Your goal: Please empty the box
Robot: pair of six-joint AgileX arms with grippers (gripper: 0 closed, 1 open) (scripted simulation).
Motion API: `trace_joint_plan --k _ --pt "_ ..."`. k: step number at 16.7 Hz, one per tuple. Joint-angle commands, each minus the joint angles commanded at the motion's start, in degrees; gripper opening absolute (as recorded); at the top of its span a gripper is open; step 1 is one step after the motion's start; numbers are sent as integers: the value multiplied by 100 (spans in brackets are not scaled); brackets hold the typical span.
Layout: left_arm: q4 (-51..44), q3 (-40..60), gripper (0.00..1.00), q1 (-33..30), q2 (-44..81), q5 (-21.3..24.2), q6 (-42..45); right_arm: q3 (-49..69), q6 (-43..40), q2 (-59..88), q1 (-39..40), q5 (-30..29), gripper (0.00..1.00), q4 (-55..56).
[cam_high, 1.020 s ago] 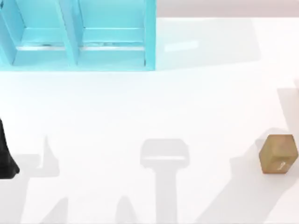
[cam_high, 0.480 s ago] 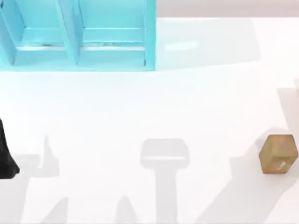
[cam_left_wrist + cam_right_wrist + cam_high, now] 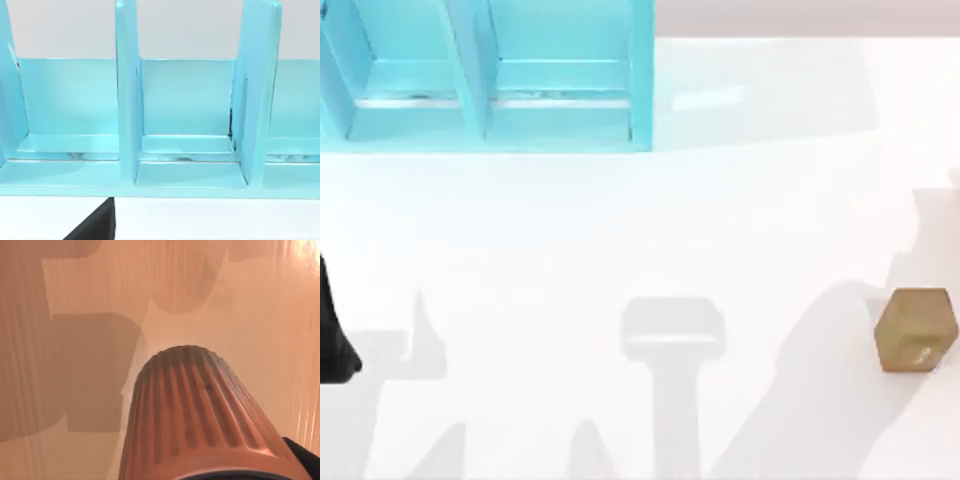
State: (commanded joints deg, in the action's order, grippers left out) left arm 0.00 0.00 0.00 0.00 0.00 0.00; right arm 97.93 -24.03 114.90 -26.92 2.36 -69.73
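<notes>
– Box position, quick?
– Blue box (image 3: pixel 640 70) sits at the far left of the table (image 3: pixel 620 230), hard against the back edge. Upright dividers split it into open compartments. The left wrist view looks straight at it (image 3: pixel 127 100), and the compartments there show bare blue floors and back walls.

– Other things on the table?
– Brown cube (image 3: pixel 916 330), near the right edge on the near side, well apart from the box. It rests flat on the white surface with a pale mark on its front face.

– Left arm?
– Left arm (image 3: pixel 330 335) is a dark shape at the table's left edge, near side, touching nothing. A black wedge (image 3: pixel 95 227) pokes in at the edge of the left wrist view, below the box front. Whether it's part of the gripper, can't say.

– Left gripper apart or together?
– Cannot tell.

– Right side?
– Right wrist view has a ribbed terracotta cylinder (image 3: pixel 200 420) close under the camera, with a wood-toned surface (image 3: pixel 75 290) carrying blocky shadows behind it. A black sliver (image 3: pixel 305 457) sits just beside the cylinder at the frame's corner.

– Right gripper clamped on that cylinder?
– Cannot tell, contact is hidden.
</notes>
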Motion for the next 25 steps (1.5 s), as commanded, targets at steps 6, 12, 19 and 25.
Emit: trace_joint_plan --k 6,12,19,25 --pt "0 0 100 0 0 0 0 1218 -45 74 30 -73 0 -1233" --pt "0 0 100 0 0 0 0 1746 15 215 106 -204 0 -1861" --pt "0 0 100 0 0 0 0 1668 414 295 443 -230 0 -1778" --pt "0 0 100 0 0 0 0 1461 2297 607 2260 -332 0 -1301"
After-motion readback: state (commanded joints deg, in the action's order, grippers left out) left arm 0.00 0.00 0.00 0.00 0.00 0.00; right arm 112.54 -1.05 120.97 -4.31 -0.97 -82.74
